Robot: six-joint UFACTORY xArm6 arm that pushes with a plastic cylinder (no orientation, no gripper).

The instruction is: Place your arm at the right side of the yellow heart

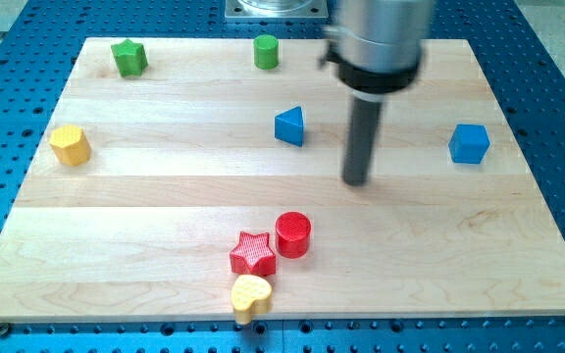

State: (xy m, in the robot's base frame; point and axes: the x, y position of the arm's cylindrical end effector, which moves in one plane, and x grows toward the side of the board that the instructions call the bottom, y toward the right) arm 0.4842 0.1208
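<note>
The yellow heart lies at the view's bottom edge of the wooden board, just below the red star. A red cylinder stands right of the star. My tip is moving just over the board well above and to the right of the yellow heart, apart from every block. The blue triangle is to the tip's upper left.
A green star and a green cylinder sit near the view's top. A yellow hexagon-like block is at the left, a blue cube at the right. The board lies on a blue perforated table.
</note>
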